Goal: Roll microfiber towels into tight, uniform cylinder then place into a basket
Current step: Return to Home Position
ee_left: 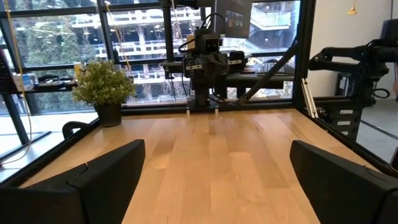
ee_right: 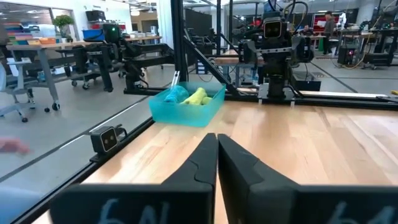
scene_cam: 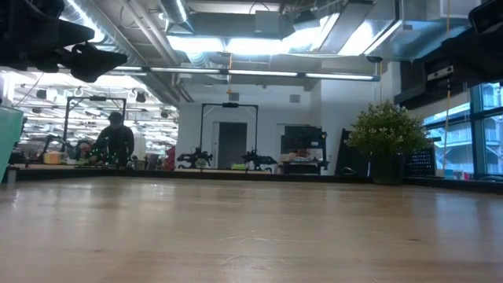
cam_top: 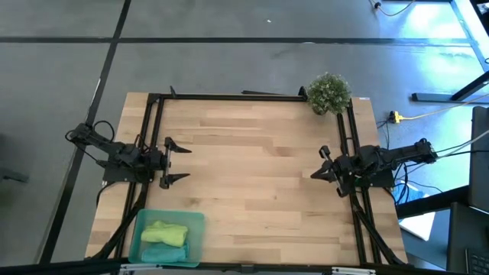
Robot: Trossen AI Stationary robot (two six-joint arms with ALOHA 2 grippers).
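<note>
Parked at opposite edges of the table (cam_top: 260,191), left tool (cam_top: 183,163) released wide, right tool (ee_right: 216,140) clenched, broad wood between, lime towel (cam_top: 166,231) and teal towel (cam_top: 162,253) touching inside the basket (cam_top: 196,229) at the left arm's corner.

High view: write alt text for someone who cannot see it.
A lime towel and a teal towel lie in the basket at the lower-left corner of the table. The open left gripper and the right gripper face each other from opposite sides; a potted plant stands upper right.
</note>
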